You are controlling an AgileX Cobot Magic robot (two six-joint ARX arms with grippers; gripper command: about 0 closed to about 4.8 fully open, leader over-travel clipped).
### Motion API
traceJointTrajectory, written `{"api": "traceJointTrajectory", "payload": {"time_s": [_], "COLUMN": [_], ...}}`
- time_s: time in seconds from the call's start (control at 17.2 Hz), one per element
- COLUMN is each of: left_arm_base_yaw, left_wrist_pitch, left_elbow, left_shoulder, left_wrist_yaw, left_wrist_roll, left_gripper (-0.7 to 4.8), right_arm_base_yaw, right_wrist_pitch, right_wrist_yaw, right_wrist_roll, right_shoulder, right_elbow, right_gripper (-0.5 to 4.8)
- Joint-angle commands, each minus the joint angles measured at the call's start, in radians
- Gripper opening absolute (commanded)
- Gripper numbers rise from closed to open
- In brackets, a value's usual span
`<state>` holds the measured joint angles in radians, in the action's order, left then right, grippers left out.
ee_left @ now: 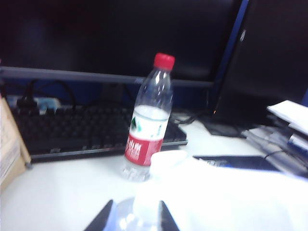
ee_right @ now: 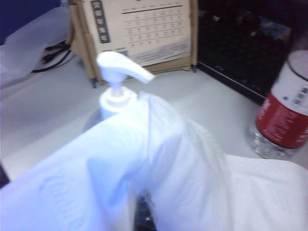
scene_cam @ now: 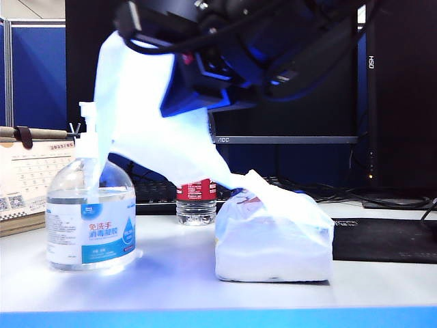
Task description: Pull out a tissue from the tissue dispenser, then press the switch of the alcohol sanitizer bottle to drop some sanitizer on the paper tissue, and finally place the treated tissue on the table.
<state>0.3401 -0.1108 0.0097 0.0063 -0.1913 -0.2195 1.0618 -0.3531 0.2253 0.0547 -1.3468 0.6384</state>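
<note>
The right claw (scene_cam: 179, 96), clamped on a tissue (scene_cam: 143, 109), hangs above the alcohol sanitizer bottle (scene_cam: 90, 222); the sheet drapes beside the switch (ee_right: 122, 67), trailing to the tissue dispenser (scene_cam: 273, 242). The left claw (ee_left: 134, 216) stands nearly shut, empty, over the surface (scene_cam: 171, 273).

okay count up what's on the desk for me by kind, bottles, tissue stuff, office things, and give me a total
Bottles: 2, the sanitizer bottle and the water bottle.
Tissue items: 2, the tissue pack and the pulled tissue.
Office things: 5, the calendar, keyboard, two monitors and desk mat.
Total: 9
</note>
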Motion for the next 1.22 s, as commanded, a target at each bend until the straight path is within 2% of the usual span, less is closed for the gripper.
{"api": "traceJointTrajectory", "payload": {"time_s": [0.06,0.17,0.35,0.41,0.52,0.7,0.87,1.05,1.22], "left_arm_base_yaw": [0.0,-0.001,-0.001,-0.001,-0.001,-0.001,-0.002,-0.002,-0.002], "left_wrist_pitch": [-0.05,-0.065,-0.142,-0.164,-0.236,-0.321,-0.374,-0.37,-0.37], "left_elbow": [0.006,0.017,0.043,0.055,0.083,0.131,0.137,0.137,0.137], "left_shoulder": [0.011,0.029,0.117,0.164,0.3,0.497,0.52,0.52,0.52], "left_wrist_yaw": [0.012,0.042,0.037,0.037,0.036,0.034,0.057,0.056,0.057], "left_wrist_roll": [-0.025,-0.028,-0.031,-0.019,0.004,0.029,0.029,0.029,0.029], "left_gripper": [1.21,1.21,1.2,1.21,1.21,1.21,1.21,1.21,1.2], "right_arm_base_yaw": [0.003,0.014,0.017,0.026,0.029,0.076,0.077,0.083,0.084], "right_wrist_pitch": [-0.024,-0.025,-0.023,-0.021,-0.019,-0.011,-0.003,0.099,0.166], "right_wrist_yaw": [-0.045,-0.049,-0.112,-0.101,-0.142,-0.122,-0.122,-0.121,-0.116], "right_wrist_roll": [-0.002,-0.003,-0.003,-0.01,-0.004,-0.03,-0.037,-0.12,-0.137], "right_shoulder": [0.001,0.001,-0.001,-0.001,-0.001,0.0,0.0,-0.001,-0.001], "right_elbow": [0.006,0.009,0.009,0.009,0.013,0.014,0.027,0.116,0.159], "right_gripper": [-0.06,-0.06,-0.06,-0.06,-0.06,-0.06,-0.06,-0.06,-0.06]}}
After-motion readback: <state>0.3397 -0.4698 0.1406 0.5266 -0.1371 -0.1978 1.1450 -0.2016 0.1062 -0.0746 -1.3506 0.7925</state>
